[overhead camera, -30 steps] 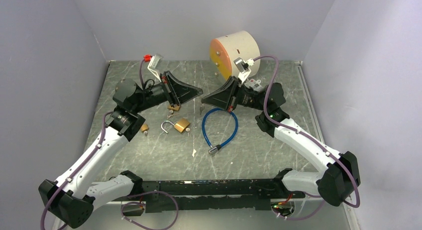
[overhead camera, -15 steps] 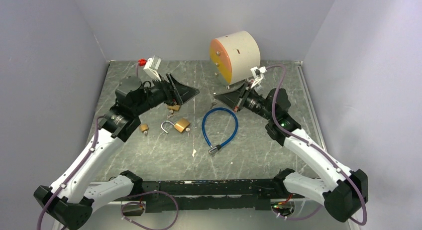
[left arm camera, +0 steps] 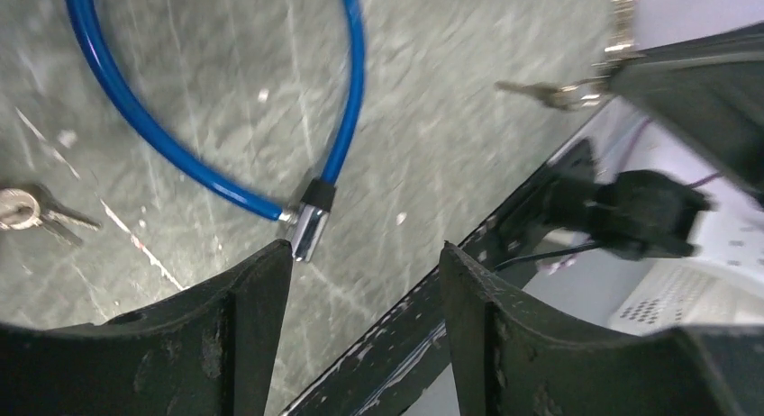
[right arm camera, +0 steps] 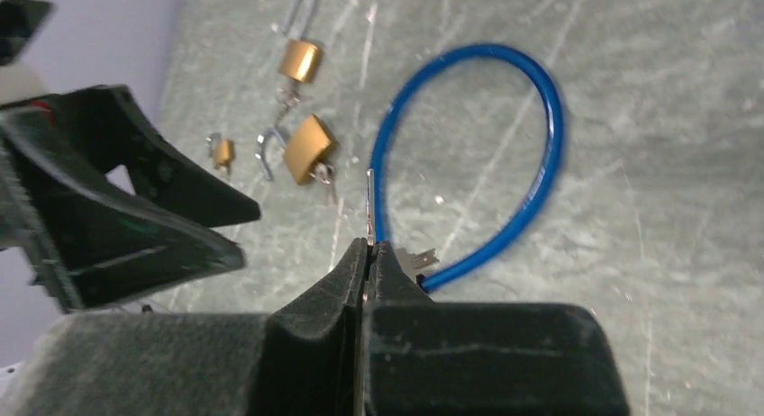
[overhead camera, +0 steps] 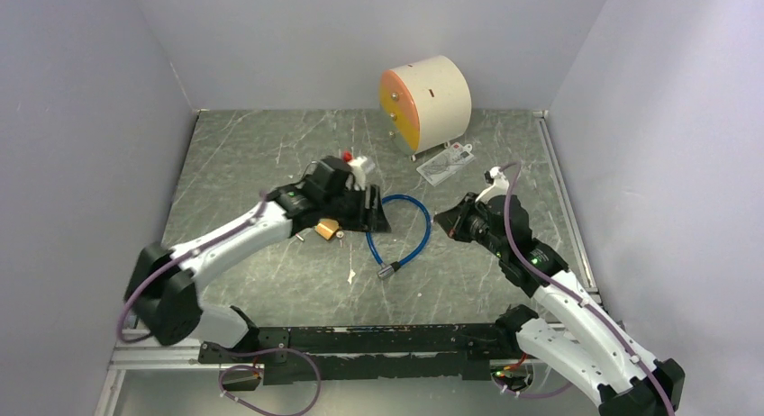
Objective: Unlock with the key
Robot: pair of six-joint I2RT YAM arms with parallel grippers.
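The cable lock (right arm camera: 553, 137) looks glossy plastic, the padlock (right arm camera: 306, 148) polished brass.

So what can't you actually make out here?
Right wrist view: the key has its head buried in the shut right claw.
Top view: that key is too small; the left arm hides all but one padlock.
Left wrist view: motion-blurred, padlocks outside the frame.

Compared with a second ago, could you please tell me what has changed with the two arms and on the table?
The left gripper, shut before, has opened, and its arm has swung down toward the table's middle, over the left side of the blue cable lock. The right gripper, shut on the key, has pulled back to the right and the near edge. The blue cable lock, the brass padlock and the round box have not moved.
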